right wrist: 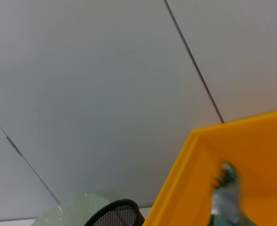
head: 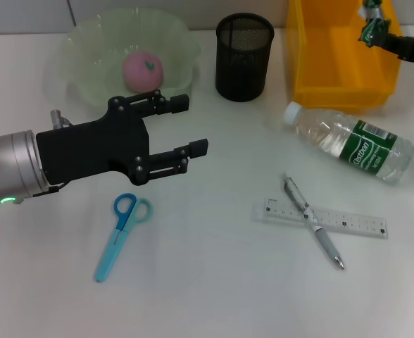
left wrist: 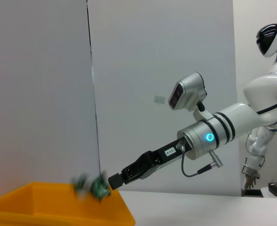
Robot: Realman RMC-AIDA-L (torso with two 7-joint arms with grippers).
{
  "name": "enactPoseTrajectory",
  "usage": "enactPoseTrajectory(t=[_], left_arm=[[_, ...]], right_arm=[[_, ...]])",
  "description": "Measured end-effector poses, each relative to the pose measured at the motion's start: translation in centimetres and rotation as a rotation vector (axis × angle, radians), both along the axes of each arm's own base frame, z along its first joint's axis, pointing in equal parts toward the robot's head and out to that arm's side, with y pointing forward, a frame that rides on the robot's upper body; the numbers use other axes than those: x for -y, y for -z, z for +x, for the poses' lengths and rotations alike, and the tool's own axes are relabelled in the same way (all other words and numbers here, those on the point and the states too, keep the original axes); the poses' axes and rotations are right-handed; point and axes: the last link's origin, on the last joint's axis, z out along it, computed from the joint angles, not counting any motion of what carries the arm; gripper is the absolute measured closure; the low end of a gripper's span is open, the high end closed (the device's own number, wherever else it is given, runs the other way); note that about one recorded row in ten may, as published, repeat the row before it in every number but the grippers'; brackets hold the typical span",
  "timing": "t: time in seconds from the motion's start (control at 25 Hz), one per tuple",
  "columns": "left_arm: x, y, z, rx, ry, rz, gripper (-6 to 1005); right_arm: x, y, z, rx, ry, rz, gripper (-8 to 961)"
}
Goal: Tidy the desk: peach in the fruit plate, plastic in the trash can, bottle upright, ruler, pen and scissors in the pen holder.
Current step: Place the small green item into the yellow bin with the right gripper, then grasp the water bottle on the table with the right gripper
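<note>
here the right gripper (head: 376,28) hung over the yellow bin (head: 334,84) at the far right corner, plastic (head: 373,27) at its tip; grip unclear.

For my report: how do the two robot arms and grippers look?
The left gripper is matte black with angular, blocky fingers on a silver cylindrical wrist showing a green light. The right gripper is black too, on a silver-white arm with black bands, a cyan ring light, a black cable and a white label.
</note>
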Motion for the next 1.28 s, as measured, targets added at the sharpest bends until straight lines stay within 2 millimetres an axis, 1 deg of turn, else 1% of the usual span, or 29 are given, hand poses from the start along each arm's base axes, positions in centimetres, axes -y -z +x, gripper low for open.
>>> enactPoseTrajectory(t=[0.4,0.52,0.56,0.68,0.72,0.92,1.08,1.28], left_arm=[[0.1,0.0,0.1,0.005,0.008,-0.007,303],[0.2,0.0,0.0,0.005,0.005,-0.007,303],[0.2,0.0,0.0,0.005,0.005,-0.007,303],[0.2,0.0,-0.1,0.004,0.004,-0.007,303],[0.2,0.0,-0.1,0.004,0.004,-0.007,304],[0.3,0.0,-0.2,0.004,0.000,-0.007,304],[0.3,0.0,-0.1,0.005,0.003,-0.009,304],[0.3,0.0,0.0,0.007,0.007,-0.011,303]], right_arm=[[0.1,0.0,-0.1,0.002,-0.011,0.004,804],[0.7,0.1,-0.7,-0.022,-0.056,-0.025,615],[1.0,0.0,-1.1,-0.034,-0.081,-0.034,612],[2.4,-1.0,-1.9,-0.075,-0.175,-0.024,604],[2.8,-1.2,-2.0,-0.084,-0.195,-0.010,601],[5.8,-2.7,-1.8,-0.165,-0.312,0.069,526],[8.0,-2.8,-1.1,-0.180,-0.356,0.067,467],[10.5,-2.2,0.0,-0.174,-0.396,0.090,402]])
